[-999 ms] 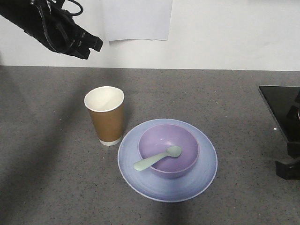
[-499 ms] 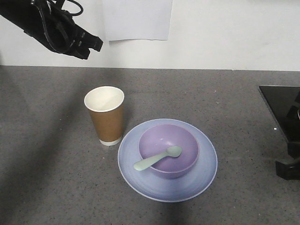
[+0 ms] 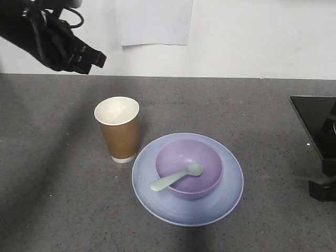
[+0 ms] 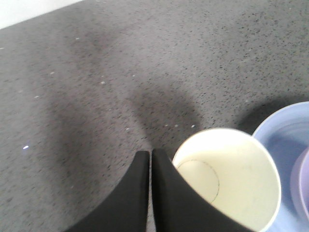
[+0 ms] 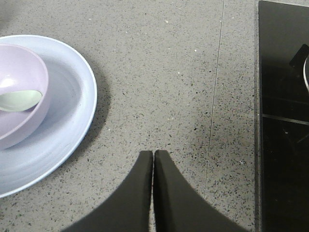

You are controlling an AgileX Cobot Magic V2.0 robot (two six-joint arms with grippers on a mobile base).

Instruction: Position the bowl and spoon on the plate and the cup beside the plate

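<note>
Grey speckled stone makes up the counter [image 3: 63, 199], and on it the plate [image 3: 187, 212] lies flat with the bowl [image 3: 188, 164] sitting upright in its middle. The spoon [image 3: 176, 177] rests inside the bowl, its scoop near the bowl's centre and its handle slanting over the near-left rim. The cup [image 3: 118, 129] stands upright just beside the plate's left edge, its base near the plate's rim, open mouth up, white inside.

The left gripper [image 3: 86, 55] hangs in the air up and to the left of the cup, well apart from it, holding nothing. From the left wrist view its jaws are pressed together, their tips [image 4: 149, 155] over bare counter just beside the cup's rim [image 4: 227, 180].

The right gripper [image 5: 153, 157] has its jaws together too, nothing between them, over the counter between the plate's right edge [image 5: 72, 125] and a black panel [image 5: 283, 116] at the counter's right side.
</note>
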